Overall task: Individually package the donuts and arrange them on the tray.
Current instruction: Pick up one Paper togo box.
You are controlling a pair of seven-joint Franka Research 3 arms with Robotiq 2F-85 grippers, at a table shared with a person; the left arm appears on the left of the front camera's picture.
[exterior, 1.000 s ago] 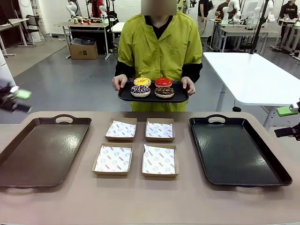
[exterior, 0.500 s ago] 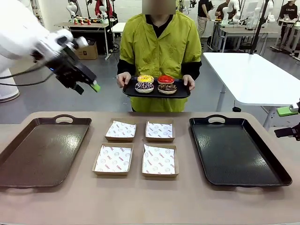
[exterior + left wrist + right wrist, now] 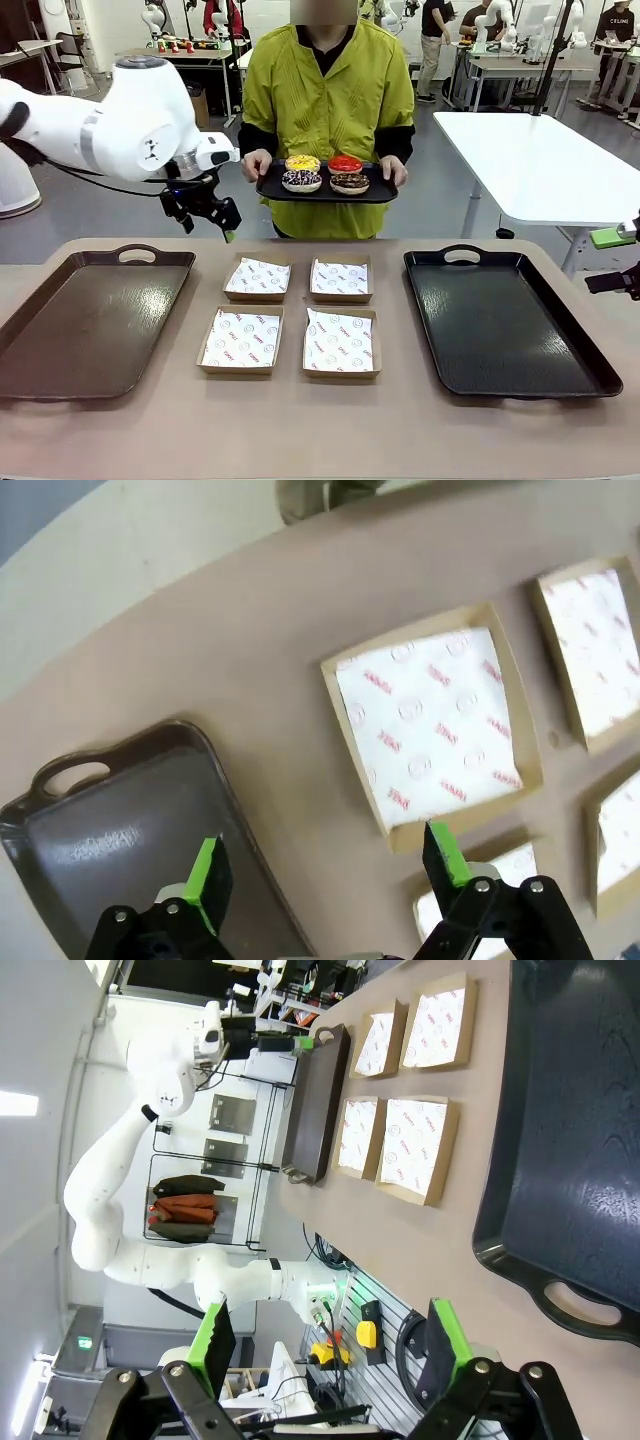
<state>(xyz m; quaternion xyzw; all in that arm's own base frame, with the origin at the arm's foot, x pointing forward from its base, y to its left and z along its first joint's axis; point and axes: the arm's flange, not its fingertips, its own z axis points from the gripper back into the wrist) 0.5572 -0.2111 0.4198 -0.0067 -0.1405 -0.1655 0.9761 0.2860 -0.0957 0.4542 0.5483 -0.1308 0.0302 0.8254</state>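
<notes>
Boxes lie nearest: four shallow brown cardboard boxes (image 3: 240, 340) lined with printed white paper, all unfilled. They sit on the tan table (image 3: 320, 430) between a long brown plastic tray (image 3: 85, 320) on the left and a matching black tray (image 3: 510, 320) on the right. The right gripper (image 3: 328, 1335) hangs released off the table's right edge. Beyond the boxes the left gripper (image 3: 212, 228) hovers above the table's far side, fingers spread, holding nothing. Farthest, the person's hands (image 3: 257, 163) hold a small black serving tray (image 3: 270, 188) bearing the four ring donuts (image 3: 303, 162): yellow-frosted, glossy red, sprinkled chocolate and dark chocolate.

The left arm looks set to fetch one. It should rise to the serving tray's level, straddle a donut's sides rather than press its frosting, and close gently.

Half a second ago that arm was higher and farther left, and the serving tray sat slightly lower.
</notes>
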